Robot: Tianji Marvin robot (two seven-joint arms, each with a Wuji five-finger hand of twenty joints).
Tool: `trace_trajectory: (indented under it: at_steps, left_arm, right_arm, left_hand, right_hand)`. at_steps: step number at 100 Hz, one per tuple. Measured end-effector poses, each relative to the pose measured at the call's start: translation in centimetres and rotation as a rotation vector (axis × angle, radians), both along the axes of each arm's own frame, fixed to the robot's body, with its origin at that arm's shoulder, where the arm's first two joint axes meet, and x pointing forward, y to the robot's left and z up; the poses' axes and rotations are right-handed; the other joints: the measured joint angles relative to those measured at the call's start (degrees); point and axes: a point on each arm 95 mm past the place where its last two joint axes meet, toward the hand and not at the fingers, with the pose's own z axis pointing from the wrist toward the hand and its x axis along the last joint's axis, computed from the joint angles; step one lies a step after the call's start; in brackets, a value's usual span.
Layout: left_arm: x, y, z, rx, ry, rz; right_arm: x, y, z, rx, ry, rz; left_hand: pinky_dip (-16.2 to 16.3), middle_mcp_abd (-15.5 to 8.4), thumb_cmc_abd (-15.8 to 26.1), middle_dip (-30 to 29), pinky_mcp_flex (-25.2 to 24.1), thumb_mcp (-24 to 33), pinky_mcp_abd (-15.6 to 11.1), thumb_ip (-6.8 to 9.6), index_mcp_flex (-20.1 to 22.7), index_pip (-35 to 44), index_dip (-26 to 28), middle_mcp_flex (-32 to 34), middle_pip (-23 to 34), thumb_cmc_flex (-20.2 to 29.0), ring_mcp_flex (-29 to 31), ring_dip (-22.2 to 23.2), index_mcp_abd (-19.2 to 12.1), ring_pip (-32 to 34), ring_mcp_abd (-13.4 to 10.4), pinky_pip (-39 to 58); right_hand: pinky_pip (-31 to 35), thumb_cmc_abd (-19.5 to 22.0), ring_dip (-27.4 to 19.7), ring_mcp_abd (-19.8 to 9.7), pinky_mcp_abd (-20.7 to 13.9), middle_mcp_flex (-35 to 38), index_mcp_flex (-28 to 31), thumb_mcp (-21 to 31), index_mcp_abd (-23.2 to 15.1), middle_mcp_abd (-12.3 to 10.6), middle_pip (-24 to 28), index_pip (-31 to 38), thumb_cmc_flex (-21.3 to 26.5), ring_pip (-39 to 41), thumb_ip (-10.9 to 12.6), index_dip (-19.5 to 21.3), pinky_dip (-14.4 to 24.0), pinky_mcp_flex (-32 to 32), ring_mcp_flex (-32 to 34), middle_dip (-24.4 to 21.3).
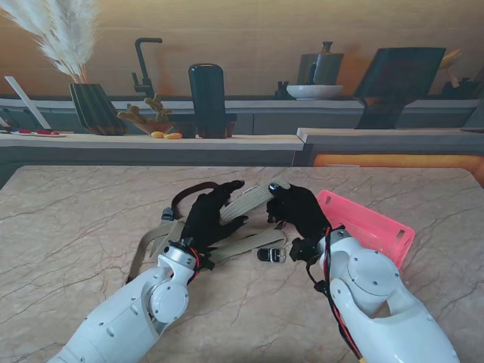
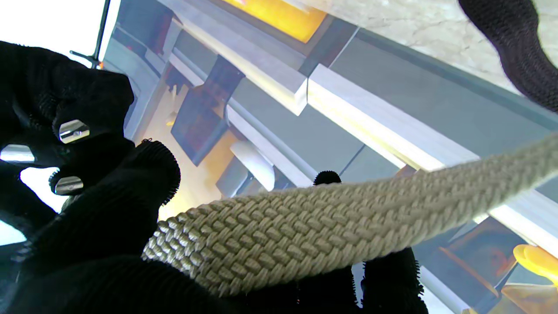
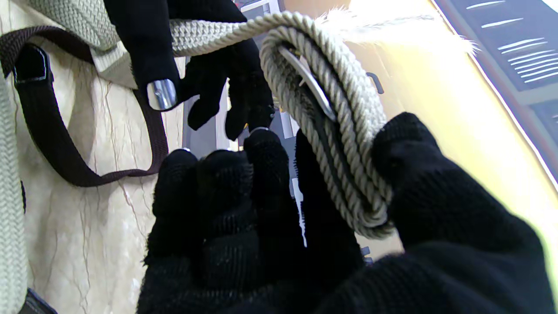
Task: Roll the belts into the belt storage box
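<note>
A beige woven belt (image 1: 246, 202) stretches between my two black-gloved hands above the table's middle. My left hand (image 1: 212, 217) is part open at the strap (image 2: 331, 226), which runs across its fingers (image 2: 109, 209). My right hand (image 1: 299, 209) is shut on the rolled end, a small coil (image 3: 344, 144) pinched between thumb and fingers, with a metal buckle part inside the turns. The pink belt storage box (image 1: 372, 227) lies just right of my right hand. A dark brown belt (image 1: 189, 191) lies looped on the table beyond my left hand, also seen as a brown belt (image 3: 56, 144) in the right wrist view.
More beige strap (image 1: 150, 248) trails along the marble table (image 1: 76, 227) by my left forearm. A dark buckle (image 1: 271, 255) rests between the wrists. A counter with a vase, faucet and pots (image 1: 208, 98) runs behind the table's far edge.
</note>
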Motion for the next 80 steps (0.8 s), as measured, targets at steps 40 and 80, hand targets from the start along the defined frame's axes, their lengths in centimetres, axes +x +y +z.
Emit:
trace_trajectory:
  at_steps: [40,80]
  left_arm:
    - [-0.6,-0.4,0.4,-0.072,-0.019,-0.040]
    - [-0.6,-0.5,0.2,-0.084,-0.006,-0.038]
  right_arm:
    - [1.5,1.9,-2.5,0.098,0.199,0.157]
    - [3.3,4.1,-5.6,0.212,0.413,0.365]
  left_hand:
    - [-2.79,-0.02,-0.03,-1.86,-0.14,0.65,-2.76,0.03,-0.37,-8.01,-0.85,-1.39,0.04,-10.98,-1.30,-1.27,-0.10,-1.50,-1.31,-2.86]
    - [-3.52,-0.04,0.03,-3.11,-1.03,0.67,-4.81,-1.67,-0.82,-12.24,-0.85,-4.33,-0.11,-11.40,-3.51,-2.07,-0.82,-2.75,-1.79,-4.39]
  right_hand:
    - [8.94,0.00,5.05,-0.74,-0.01,10.25,1.20,1.92,-0.07,-2.44,10.48,0.72,-1.76,15.56,0.00,-1.62,2.97,8.53,10.17,7.66]
    - [14.56,0.00,3.26,-1.05,0.10,19.23,2.16,2.50,-1.64,-4.75,16.09,1.07,-3.16,22.32,-1.24,-3.66,3.47,16.21,19.18,8.38]
